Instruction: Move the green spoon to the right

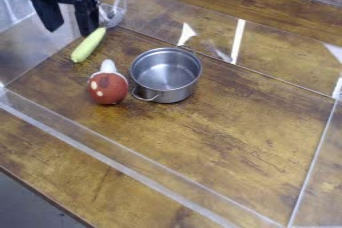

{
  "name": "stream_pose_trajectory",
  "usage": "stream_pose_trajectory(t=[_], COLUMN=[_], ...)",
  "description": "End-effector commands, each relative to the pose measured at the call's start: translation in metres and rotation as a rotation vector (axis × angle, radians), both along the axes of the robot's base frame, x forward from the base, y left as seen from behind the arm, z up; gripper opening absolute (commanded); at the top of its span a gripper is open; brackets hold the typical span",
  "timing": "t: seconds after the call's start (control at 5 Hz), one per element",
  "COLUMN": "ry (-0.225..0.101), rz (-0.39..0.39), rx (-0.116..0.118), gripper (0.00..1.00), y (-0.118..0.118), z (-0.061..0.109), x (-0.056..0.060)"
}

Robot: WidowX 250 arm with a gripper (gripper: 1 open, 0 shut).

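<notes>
where the wooden table [201,152] runs closest to me, there is only bare dark board and the low clear wall [120,167] that fences it in. a little further in sits one red-and-white toy [108,87], round, with a pale stub sticking up at its top. just to its right, nearly touching, stands one steel pot [166,74], open and shiny inside, its short handle pointing down toward the front. beyond the toy, up and to the left, lies the one green spoon [88,44], a slim pale yellow-green piece, flat on the wood and slanted, its upper end leaning toward the back right. it lies apart from both the toy and the pot, near the left side of the fenced area. furthest back on that side hangs the single black gripper [64,14], pointing straight down from the arm above. its two dark fingers [84,17] stand wide apart with daylight between them, and nothing is held. the right finger comes down just above the spoon's upper end; whether it touches i cannot tell. the arm itself runs out of the top edge of the view.
</notes>
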State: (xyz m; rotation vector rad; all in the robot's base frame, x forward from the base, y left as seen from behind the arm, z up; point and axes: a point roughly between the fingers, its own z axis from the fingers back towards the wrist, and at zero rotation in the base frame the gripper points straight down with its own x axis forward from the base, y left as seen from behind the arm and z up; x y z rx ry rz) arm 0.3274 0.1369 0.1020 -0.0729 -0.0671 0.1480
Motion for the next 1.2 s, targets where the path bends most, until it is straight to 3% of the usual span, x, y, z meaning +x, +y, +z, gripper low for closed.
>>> stream_pose_trajectory(t=[0.0,0.2,0.4,0.8,1.0], ry=[-0.079,-0.093,-0.111,-0.144,-0.161], rz=[-0.038,-0.099,-0.14,-0.201,-0.195], rx=[0.013,-0.007,-0.02,-0.059,-0.078], gripper=[1.0,1.0,1.0,1.0,1.0], y=[0.015,0.016,0.023,0.033,0.038], z=[0.01,0.002,0.006,0.011,0.002], x=[0.011,0.018,0.018,0.017,0.022])
